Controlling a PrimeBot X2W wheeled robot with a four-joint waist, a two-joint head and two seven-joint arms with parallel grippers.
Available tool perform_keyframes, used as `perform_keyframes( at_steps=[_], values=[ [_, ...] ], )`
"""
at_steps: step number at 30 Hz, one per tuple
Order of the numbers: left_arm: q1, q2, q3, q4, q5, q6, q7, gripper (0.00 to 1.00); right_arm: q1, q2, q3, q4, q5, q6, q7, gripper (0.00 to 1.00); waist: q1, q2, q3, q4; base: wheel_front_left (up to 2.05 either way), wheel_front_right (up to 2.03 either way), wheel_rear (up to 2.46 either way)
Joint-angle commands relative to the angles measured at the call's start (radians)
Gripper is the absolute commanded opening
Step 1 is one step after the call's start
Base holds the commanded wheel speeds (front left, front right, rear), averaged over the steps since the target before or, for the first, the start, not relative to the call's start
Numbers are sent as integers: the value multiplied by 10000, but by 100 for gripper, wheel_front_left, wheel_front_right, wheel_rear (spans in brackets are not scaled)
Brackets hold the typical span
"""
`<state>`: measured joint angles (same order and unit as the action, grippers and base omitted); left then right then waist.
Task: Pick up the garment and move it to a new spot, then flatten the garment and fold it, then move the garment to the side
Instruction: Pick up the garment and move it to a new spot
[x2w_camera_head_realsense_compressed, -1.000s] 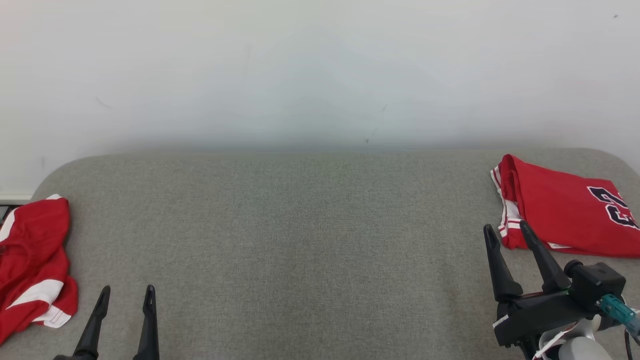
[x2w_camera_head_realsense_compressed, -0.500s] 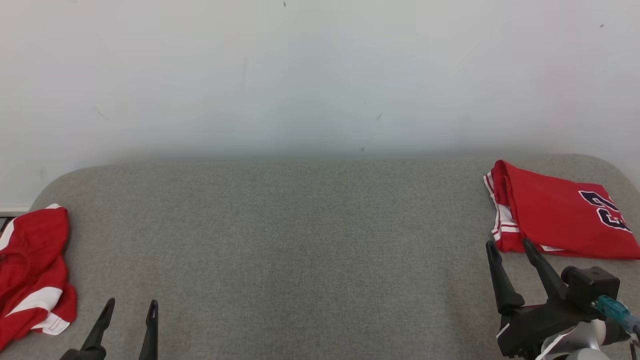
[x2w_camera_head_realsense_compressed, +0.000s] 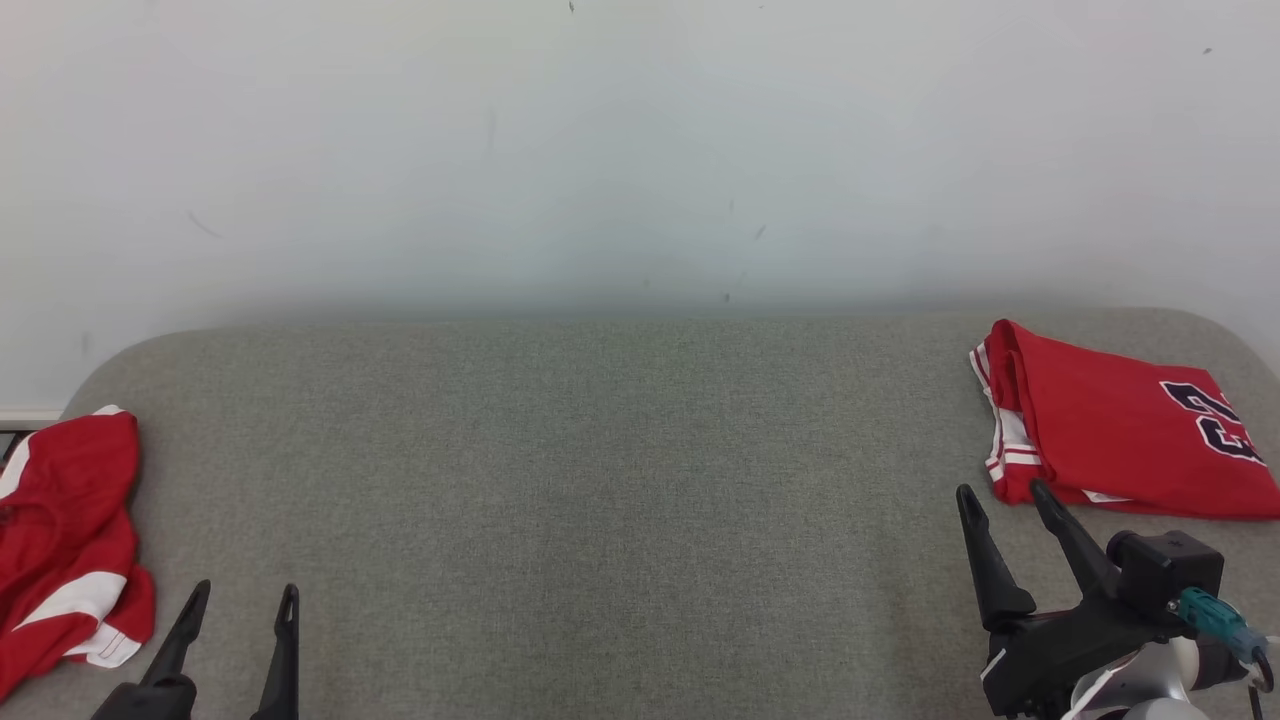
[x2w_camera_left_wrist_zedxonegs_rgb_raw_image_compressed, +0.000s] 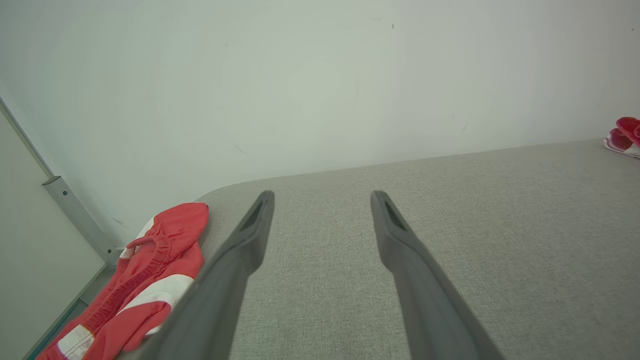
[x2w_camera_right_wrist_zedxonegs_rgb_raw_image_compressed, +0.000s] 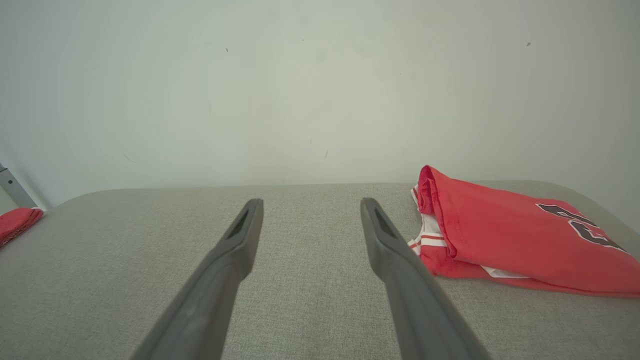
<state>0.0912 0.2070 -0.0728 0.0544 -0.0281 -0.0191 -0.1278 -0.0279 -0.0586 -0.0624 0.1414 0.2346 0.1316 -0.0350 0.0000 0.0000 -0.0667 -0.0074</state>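
A folded red garment (x2w_camera_head_realsense_compressed: 1110, 435) with white trim and dark numerals lies flat at the far right of the grey padded table (x2w_camera_head_realsense_compressed: 600, 480). My right gripper (x2w_camera_head_realsense_compressed: 1002, 492) hovers open and empty just in front of its near left corner; in the right wrist view the right gripper (x2w_camera_right_wrist_zedxonegs_rgb_raw_image_compressed: 311, 202) has the folded red garment (x2w_camera_right_wrist_zedxonegs_rgb_raw_image_compressed: 510, 235) to its right. A crumpled red and white garment (x2w_camera_head_realsense_compressed: 60, 540) lies at the table's left edge. My left gripper (x2w_camera_head_realsense_compressed: 246, 590) stands open and empty to its right, with the left gripper (x2w_camera_left_wrist_zedxonegs_rgb_raw_image_compressed: 324, 196) beside the crumpled garment (x2w_camera_left_wrist_zedxonegs_rgb_raw_image_compressed: 150, 270).
A white wall (x2w_camera_head_realsense_compressed: 640, 150) rises straight behind the table's rounded far edge. A grey metal rail (x2w_camera_left_wrist_zedxonegs_rgb_raw_image_compressed: 75, 215) stands off the table's left corner. The grey cloth surface stretches unbroken between the two garments.
The head camera has tilted a little, shifting the whole picture down. My right gripper has drawn back from the folded garment's near corner, still open. The left gripper has hardly moved.
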Motion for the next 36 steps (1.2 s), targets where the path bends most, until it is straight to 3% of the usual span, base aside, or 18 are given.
perform_keyframes(
  at_steps=[1, 13, 36],
  values=[
    [-79, 95, 19, -51, 37, 23, -21, 100, 56, 19, -26, -37, -75, -20, 8, 100, 0, 0, 7, -3, 0, 0, 0],
    [-161, 190, 121, -240, 7, 327, -54, 100, 129, 57, 23, -139, 71, -20, -114, 100, 0, 0, 19, 419, 0, 0, 0],
    [341, 514, 345, -585, -226, 689, 230, 100, 327, 71, 343, 137, 351, -20, -63, 100, 0, 0, -324, 3609, 0, 0, 0]
  ],
)
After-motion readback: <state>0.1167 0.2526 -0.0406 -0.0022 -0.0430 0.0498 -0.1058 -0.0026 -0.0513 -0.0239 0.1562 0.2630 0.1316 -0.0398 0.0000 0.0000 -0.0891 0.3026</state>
